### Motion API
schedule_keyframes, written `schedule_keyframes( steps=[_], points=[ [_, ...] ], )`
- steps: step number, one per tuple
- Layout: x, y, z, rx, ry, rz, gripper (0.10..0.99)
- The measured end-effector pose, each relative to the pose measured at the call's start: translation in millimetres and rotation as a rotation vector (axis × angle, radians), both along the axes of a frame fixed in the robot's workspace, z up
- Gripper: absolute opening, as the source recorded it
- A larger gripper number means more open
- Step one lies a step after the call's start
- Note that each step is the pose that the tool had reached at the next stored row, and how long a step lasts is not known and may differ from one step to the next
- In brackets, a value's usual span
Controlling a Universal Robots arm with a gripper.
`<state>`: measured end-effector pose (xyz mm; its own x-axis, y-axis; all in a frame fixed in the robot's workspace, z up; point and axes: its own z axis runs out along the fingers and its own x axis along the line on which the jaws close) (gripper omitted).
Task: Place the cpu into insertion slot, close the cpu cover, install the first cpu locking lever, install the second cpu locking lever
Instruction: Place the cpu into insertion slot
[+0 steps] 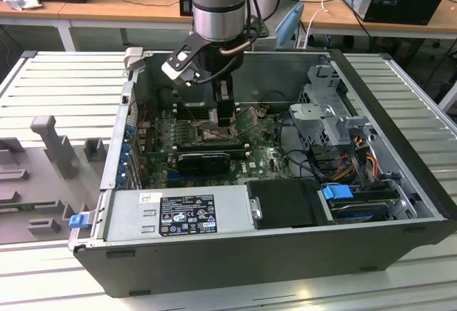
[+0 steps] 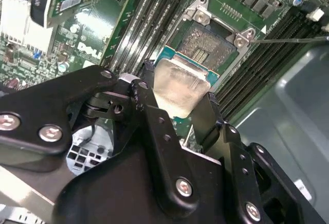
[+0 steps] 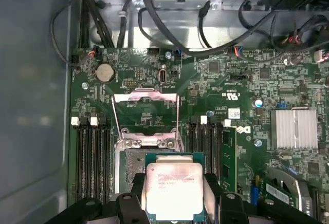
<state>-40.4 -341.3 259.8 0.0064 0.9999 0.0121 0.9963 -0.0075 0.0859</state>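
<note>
Silvery-grey metal tops the flat square cpu (image 3: 173, 193), clamped by two opposite edges in the black gripper (image 3: 174, 182), partly over the pinned insertion slot (image 2: 205, 47). The thin metal cpu cover (image 3: 145, 97) is swung open. In the exterior view, the gripper hangs near eleven o'clock inside the open computer case (image 1: 250, 261), above the green motherboard (image 1: 264, 160).

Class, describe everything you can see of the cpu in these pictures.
The cpu is a flat square chip with a pale silvery metal top bearing faint print and a green board edge around it. The tool's black fingers grip two opposite sides, holding it over the insertion slot. It is not seated.
</note>
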Motion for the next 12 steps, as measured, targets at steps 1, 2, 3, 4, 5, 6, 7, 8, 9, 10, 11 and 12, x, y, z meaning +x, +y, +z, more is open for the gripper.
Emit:
schedule_keyframes(
  steps=[1,2,3,4,5,6,7,8,9,10,11,12],
  points=[
    [-1.4,0.1,-3.0,0.0,0.0,0.0,0.529],
    [-2.4,1.0,-6.7,0.0,-0.0001,0.0,0.529],
    [-2.9,2.9,-9.6,0.0,0.0,0.0,0.529],
    [-3.4,5.9,-13.2,0.0,0.0001,0.0,0.529],
    [-3.9,8.9,-16.0,0.0,0.0,0.0,0.529],
    [-4.5,11.3,-18.3,0.0,0.0,0.0,0.529],
    [-5.2,13.1,-20.1,0.0,0.0,0.0,0.529],
    [-6.8,14.1,-22.3,0.0,-0.0002,0.0,0.529],
    [-8.5,14.6,-24.6,0.0,-0.0001,0.0,0.529],
    [-9.5,15.0,-26.6,0.0,-0.0001,0.0,0.529],
    [-10.1,15.3,-28.3,0.0,-0.0001,0.0,0.529],
    [-10.2,16.0,-31.5,0.0,0.0,0.0,0.529]
  ],
)
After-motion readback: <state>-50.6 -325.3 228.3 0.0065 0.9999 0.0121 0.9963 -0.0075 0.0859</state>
